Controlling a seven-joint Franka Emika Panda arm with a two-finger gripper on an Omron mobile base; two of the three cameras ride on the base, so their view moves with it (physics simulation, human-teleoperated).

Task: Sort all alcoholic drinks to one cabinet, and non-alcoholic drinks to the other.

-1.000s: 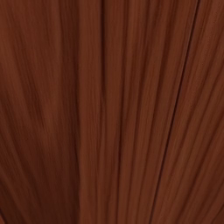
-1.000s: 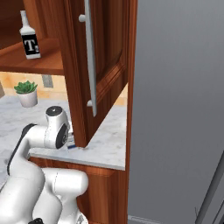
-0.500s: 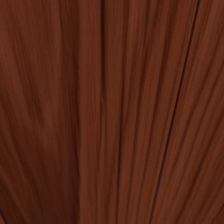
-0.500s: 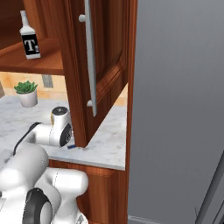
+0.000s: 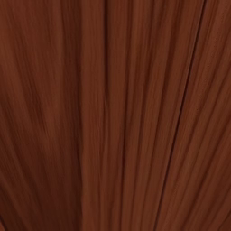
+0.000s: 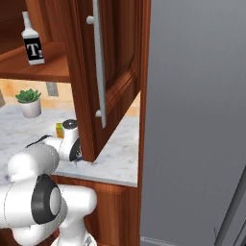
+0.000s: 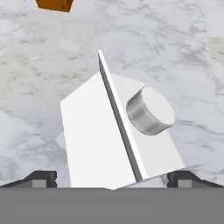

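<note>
The milk carton (image 7: 118,135) stands on the marble counter (image 7: 183,48), between the wide-apart fingers of the gripper (image 7: 111,179). It looks light and crushable; flat side walls seem the best hold.

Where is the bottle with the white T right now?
In the right base view, the bottle with the white T stands upright at upper left on the open cabinet's shelf board, above the small potted plant on the marble counter.

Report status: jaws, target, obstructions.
Gripper jaws open, straddling the milk carton on the marble counter. Nothing gripped yet. Open cabinet door hangs close beside the arm.
</note>
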